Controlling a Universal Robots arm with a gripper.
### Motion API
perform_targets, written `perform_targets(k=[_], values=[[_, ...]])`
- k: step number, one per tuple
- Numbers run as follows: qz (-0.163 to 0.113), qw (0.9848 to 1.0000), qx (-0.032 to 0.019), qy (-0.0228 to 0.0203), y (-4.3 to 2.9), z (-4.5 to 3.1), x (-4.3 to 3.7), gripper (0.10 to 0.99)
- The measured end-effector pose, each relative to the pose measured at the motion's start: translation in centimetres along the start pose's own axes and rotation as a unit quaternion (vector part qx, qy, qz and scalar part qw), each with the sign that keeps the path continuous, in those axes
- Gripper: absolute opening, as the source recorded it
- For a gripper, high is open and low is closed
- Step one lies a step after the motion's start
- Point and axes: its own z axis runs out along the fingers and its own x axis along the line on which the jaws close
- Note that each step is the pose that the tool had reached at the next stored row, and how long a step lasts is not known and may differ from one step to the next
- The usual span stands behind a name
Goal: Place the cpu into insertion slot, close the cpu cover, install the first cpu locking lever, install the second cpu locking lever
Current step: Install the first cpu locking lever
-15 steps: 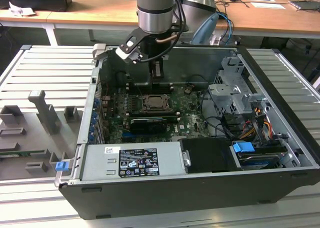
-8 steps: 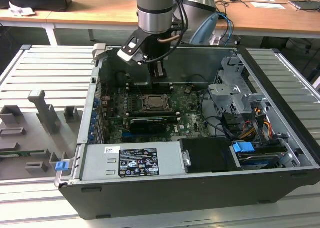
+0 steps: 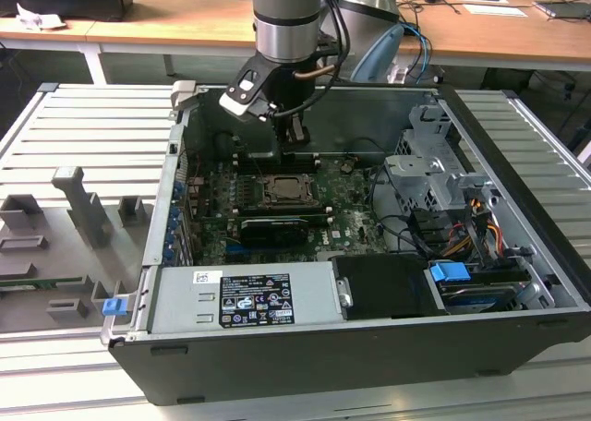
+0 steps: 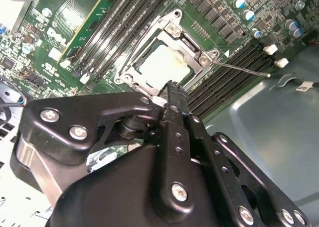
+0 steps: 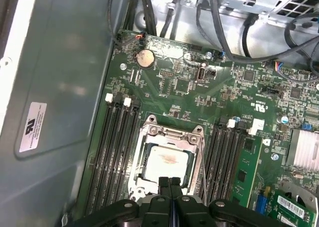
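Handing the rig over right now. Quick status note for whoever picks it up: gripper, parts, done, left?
Gripper: shut, holding nothing, fingertips low over the socket's edge.
Cpu: seated in the insertion slot.
Cpu cover: looks folded down around the cpu.
Done: cpu placed; cover appears closed.
Left: both locking levers. In the second wrist view one thin lever rod sticks out over the memory slots, apparently unlatched. The other lever I cannot make out.
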Motion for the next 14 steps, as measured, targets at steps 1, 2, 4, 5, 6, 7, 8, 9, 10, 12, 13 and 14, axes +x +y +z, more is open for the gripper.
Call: perform_targets(k=[1, 2, 4, 5, 6, 7, 8, 9, 10, 12, 13, 14], values=[[-0.011, 0.9999, 0.0000, 0.0006, 0.00, 0.00, 0.00, 0.106], [-0.022, 0.9998, 0.0000, 0.0012, 0.00, 0.00, 0.00, 0.106], [-0.038, 0.9993, 0.0001, 0.0020, 0.00, 0.00, 0.00, 0.106], [-0.049, 0.9988, 0.0001, 0.0026, 0.00, 0.00, 0.00, 0.106], [-0.058, 0.9983, 0.0001, 0.0030, 0.00, 0.00, 0.00, 0.106], [-0.070, 0.9975, 0.0002, 0.0036, 0.00, 0.00, 0.00, 0.106], [-0.079, 0.9968, 0.0002, 0.0040, 0.00, 0.00, 0.00, 0.106], [-0.088, 0.9961, 0.0002, 0.0044, 0.00, 0.00, 0.00, 0.106], [-0.097, 0.9953, 0.0002, 0.0048, 0.00, 0.00, 0.00, 0.106], [-0.128, 0.9917, 0.0004, 0.0060, 0.00, 0.01, 0.00, 0.106], [-0.138, 0.9904, 0.0005, 0.0063, 0.00, 0.01, 0.00, 0.106], [-0.146, 0.9893, 0.0006, 0.0066, 0.00, 0.02, 0.00, 0.106]])
